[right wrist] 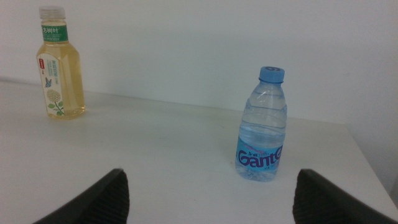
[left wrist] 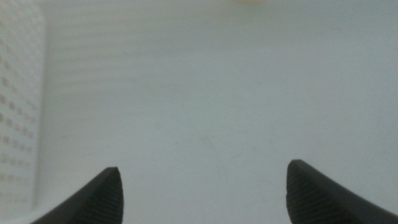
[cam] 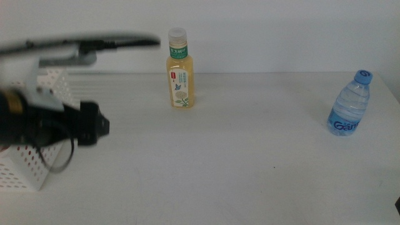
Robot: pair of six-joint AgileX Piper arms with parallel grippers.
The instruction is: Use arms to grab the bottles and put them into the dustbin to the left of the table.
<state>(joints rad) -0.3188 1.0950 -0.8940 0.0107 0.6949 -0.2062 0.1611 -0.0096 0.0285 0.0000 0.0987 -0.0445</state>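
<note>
Left tool [left wrist: 202, 193] jaws spread (empty), right tool [right wrist: 208, 199] likewise

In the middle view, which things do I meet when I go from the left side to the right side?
dustbin → left arm, which partly overlaps the dustbin → yellow tea bottle → water bottle

**Count of things on the desk**

Two bottles stand upright on one white desk [cam: 237, 162]: one yellow tea bottle [cam: 180, 70] with a green-white label, and one clear water bottle [cam: 350, 105] with a blue cap. One white perforated dustbin [cam: 39, 164] sits at the desk's left side. Two pincers show: the left pincer [left wrist: 202, 190] and the right pincer [right wrist: 208, 196], each with two dark jaws.
</note>
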